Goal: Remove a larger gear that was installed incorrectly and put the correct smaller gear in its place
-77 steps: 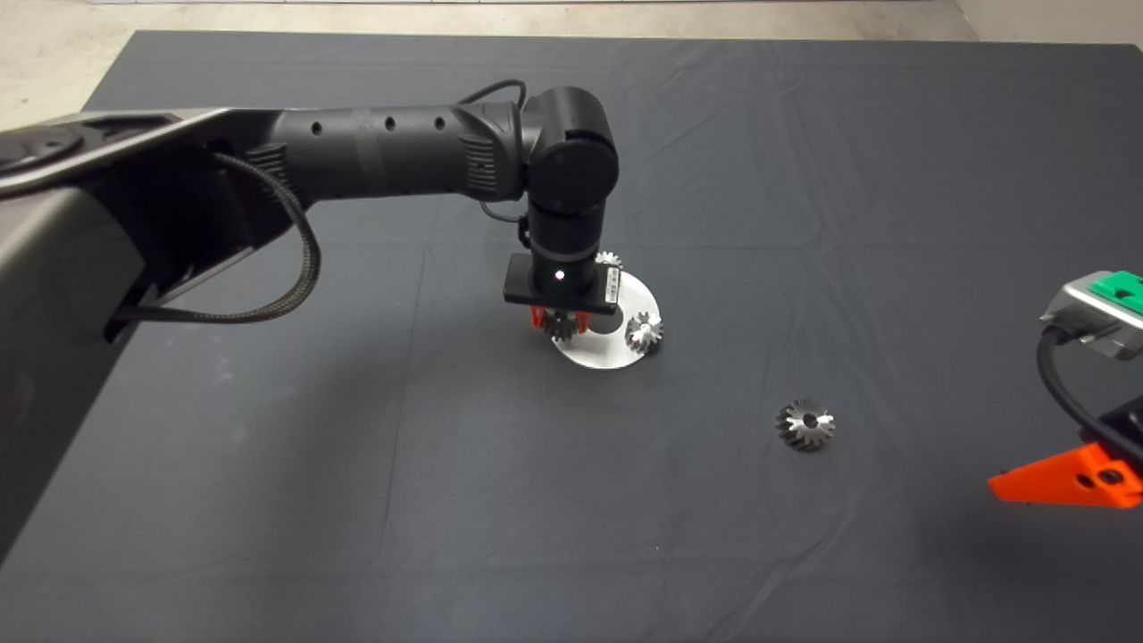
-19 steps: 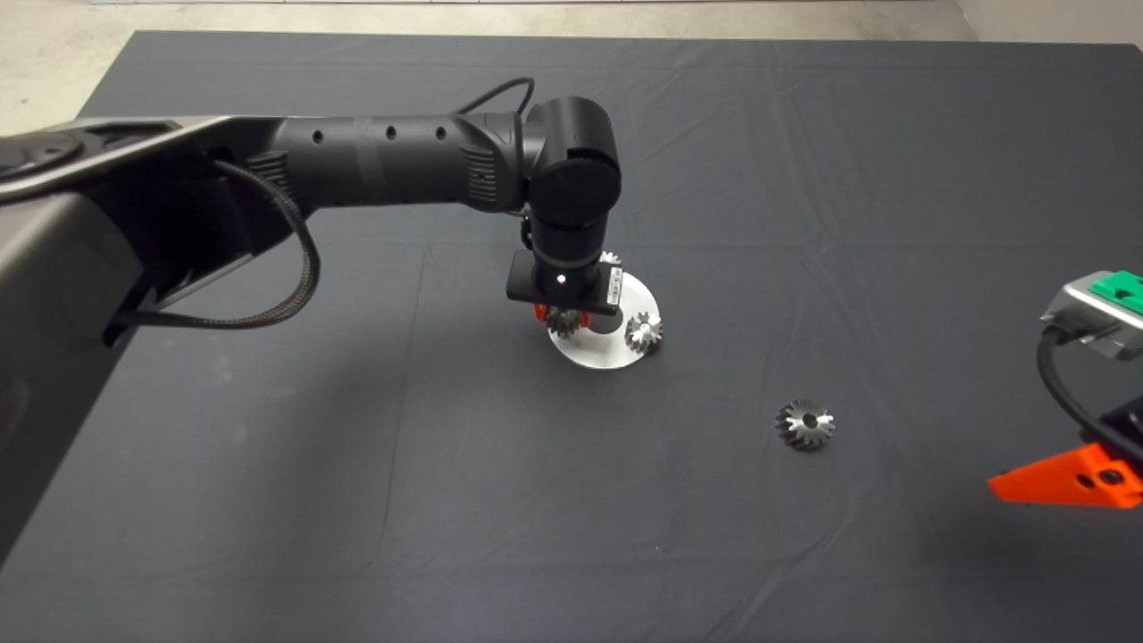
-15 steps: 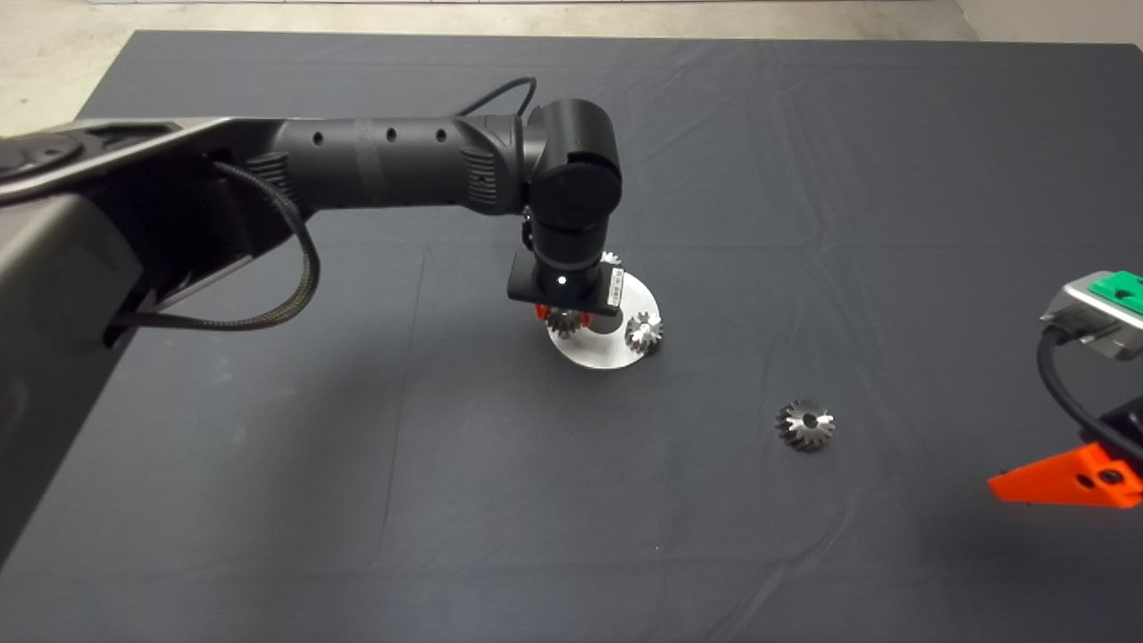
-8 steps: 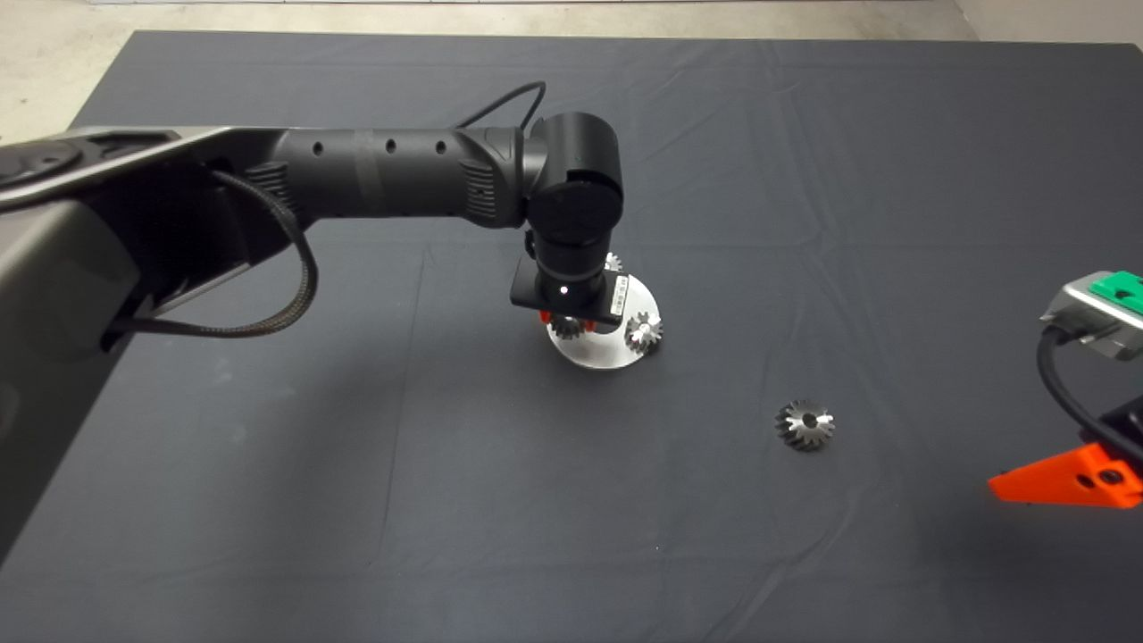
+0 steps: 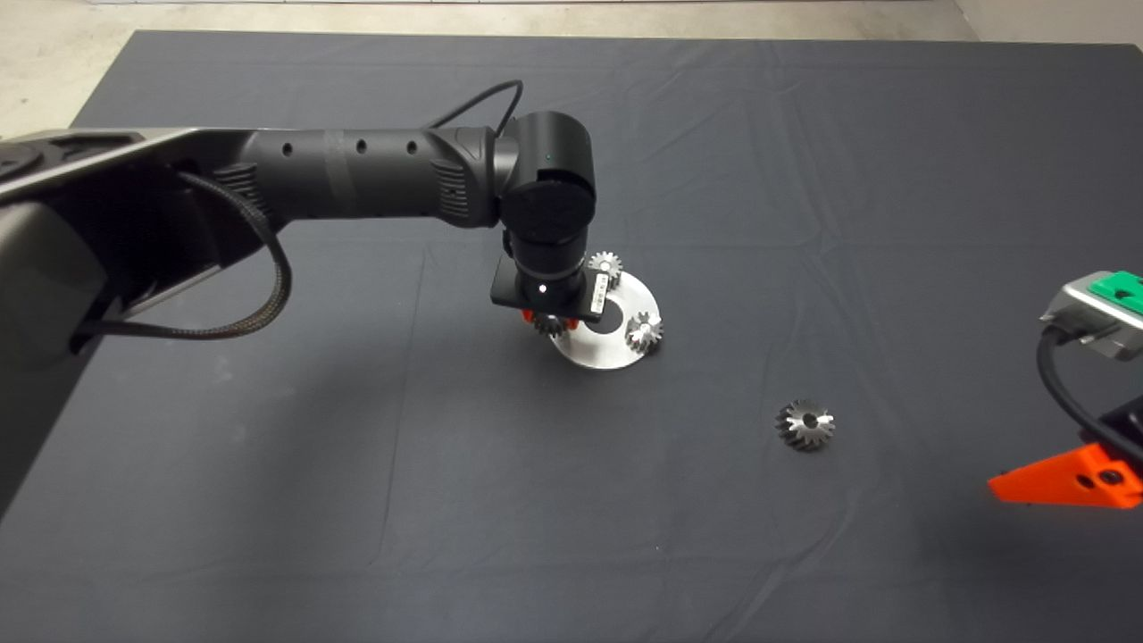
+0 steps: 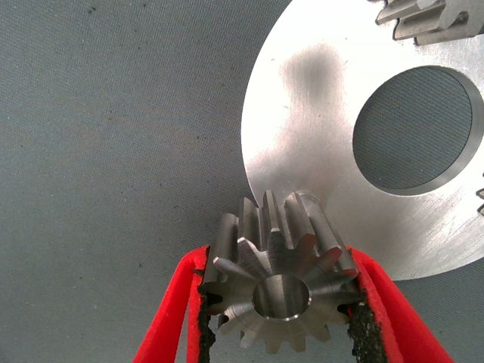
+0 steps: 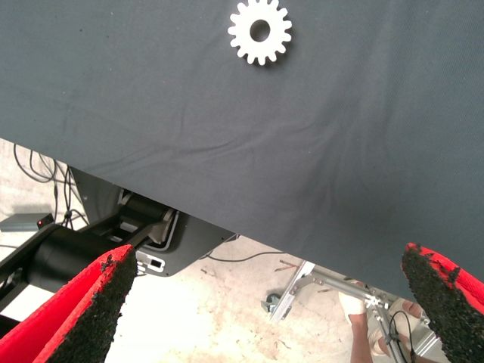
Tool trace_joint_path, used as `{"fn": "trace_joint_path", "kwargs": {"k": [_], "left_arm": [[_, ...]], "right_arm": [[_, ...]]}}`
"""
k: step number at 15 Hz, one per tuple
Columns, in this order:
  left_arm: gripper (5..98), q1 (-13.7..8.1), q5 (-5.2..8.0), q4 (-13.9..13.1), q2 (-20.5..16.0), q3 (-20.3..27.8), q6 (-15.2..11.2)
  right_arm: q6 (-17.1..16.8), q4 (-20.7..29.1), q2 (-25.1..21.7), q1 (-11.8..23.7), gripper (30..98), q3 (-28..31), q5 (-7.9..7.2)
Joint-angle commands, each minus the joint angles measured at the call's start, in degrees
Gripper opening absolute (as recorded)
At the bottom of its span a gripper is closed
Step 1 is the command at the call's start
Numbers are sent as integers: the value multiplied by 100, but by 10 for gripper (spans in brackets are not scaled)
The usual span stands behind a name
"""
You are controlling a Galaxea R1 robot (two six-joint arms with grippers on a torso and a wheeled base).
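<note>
The left end effector (image 6: 280, 321) pinches the dark grey steel gear with long slanted teeth (image 6: 278, 283) between both black pads, bore facing the wrist camera and axis running away toward the round silver plate (image 6: 333, 151), whose rim it overlaps. The plate's central hole is open; bare mat borders that rim. The right end effector (image 7: 276, 302), spread wide, idles at the table's right edge near the larger bright silver straight-toothed gear (image 7: 260, 31).
</note>
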Motion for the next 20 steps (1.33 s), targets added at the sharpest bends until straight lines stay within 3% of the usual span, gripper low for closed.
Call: {"fn": "trace_joint_path", "kwargs": {"k": [1,4,20], "left_arm": [[335,-74,289,50,26,84,-10],[335,-74,237,50,70,31,-19],[335,-56,245,50,193,-180,34]], "right_arm": [[32,175,16,70,924,27,-9],[32,175,16,70,924,22,-14],[32,175,7,70,924,22,-6]]}}
